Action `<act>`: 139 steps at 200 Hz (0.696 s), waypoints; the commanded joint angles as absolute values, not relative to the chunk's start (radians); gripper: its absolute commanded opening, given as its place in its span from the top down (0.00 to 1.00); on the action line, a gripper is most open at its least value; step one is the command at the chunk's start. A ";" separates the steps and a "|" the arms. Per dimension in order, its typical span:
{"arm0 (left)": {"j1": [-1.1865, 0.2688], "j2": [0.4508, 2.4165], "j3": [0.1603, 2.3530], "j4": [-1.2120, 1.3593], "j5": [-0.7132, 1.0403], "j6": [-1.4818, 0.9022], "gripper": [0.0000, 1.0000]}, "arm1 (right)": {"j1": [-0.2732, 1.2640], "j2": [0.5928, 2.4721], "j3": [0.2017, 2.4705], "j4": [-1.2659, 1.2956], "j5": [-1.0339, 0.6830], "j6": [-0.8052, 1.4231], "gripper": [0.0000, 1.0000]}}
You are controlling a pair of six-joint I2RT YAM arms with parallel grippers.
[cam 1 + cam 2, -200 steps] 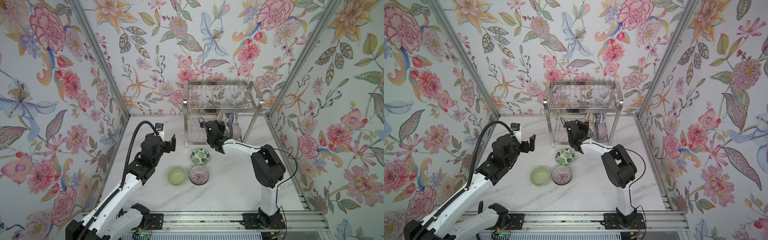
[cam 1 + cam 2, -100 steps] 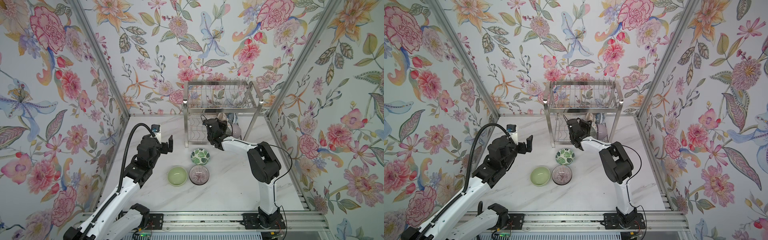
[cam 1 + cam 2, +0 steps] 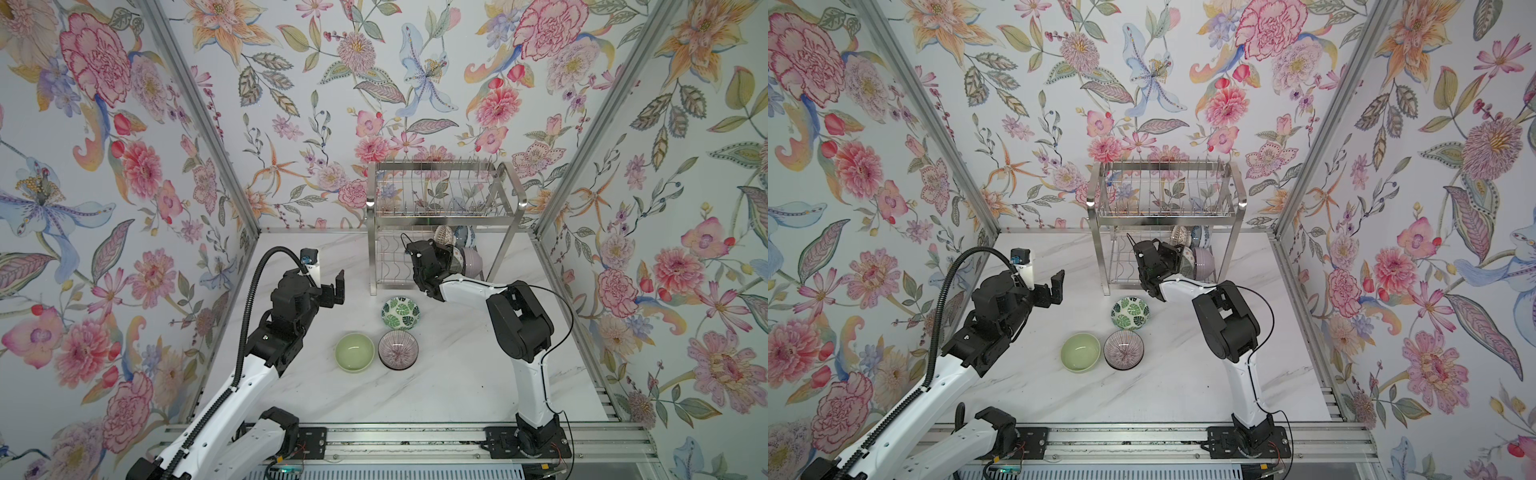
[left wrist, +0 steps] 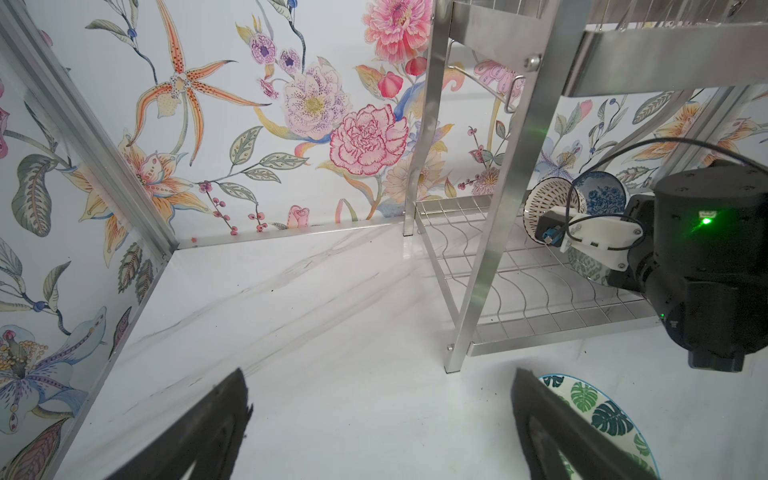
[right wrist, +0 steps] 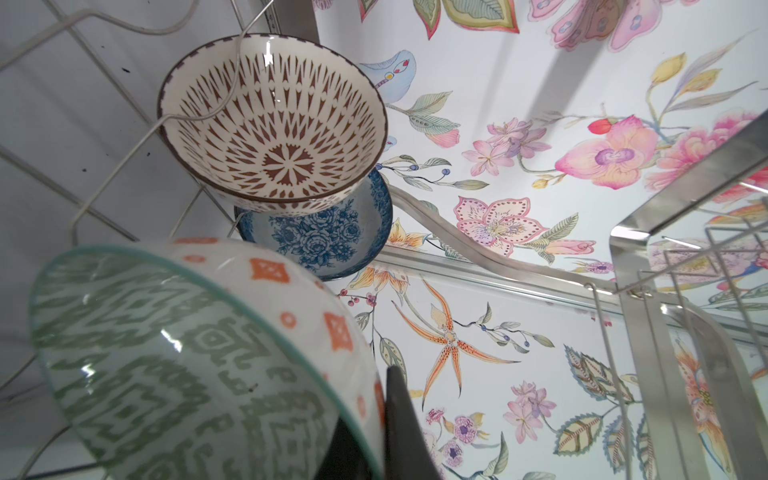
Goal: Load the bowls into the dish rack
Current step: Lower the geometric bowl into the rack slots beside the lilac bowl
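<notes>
The steel dish rack [image 3: 440, 208] [image 3: 1167, 199] stands at the back of the table. On its lower tier lean a white lattice bowl [image 5: 274, 124], a blue floral bowl [image 5: 324, 237] and a lilac bowl [image 3: 473, 262]. My right gripper [image 3: 451, 259] [image 5: 374, 399] reaches into that tier, shut on the rim of the grey-green geometric bowl [image 5: 187, 365], which is tilted on edge. In front of the rack, the green leaf bowl [image 3: 400, 312] [image 4: 602, 419], pale green bowl [image 3: 354, 352] and purple-lined bowl [image 3: 398, 350] sit upright on the table. My left gripper [image 3: 1052, 291] [image 4: 380, 382] hovers open and empty left of the rack.
Floral walls with metal corner posts [image 3: 199, 112] close in the white marble table [image 3: 436, 386] on three sides. The rack's flat leg [image 4: 490, 232] stands close to my left gripper. The right arm's elbow [image 3: 519, 328] hangs over the table's right half.
The right arm has pushed slightly forward, carrying the grey-green bowl a little deeper into the lower tier. My left arm has drifted slightly left, still open.
</notes>
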State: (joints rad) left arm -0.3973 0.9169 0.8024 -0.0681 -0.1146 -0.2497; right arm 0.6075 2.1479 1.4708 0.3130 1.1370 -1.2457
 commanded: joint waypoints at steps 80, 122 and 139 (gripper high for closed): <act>-0.343 0.891 0.770 -0.063 -0.058 -0.232 0.01 | 0.602 2.236 1.539 0.503 1.216 -1.374 1.00; -0.330 0.887 0.762 -0.058 -0.043 -0.233 0.01 | 0.601 2.262 1.547 0.503 1.225 -1.373 1.00; -0.327 0.886 0.763 -0.058 -0.040 -0.232 0.01 | 0.601 2.270 1.546 0.497 1.224 -1.372 1.00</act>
State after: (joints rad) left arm -0.3424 0.9020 0.7746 -0.0673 -0.0597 -0.2459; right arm 0.5976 2.2467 1.5204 0.4706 1.2053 -1.3628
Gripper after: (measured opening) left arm 0.994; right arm 0.073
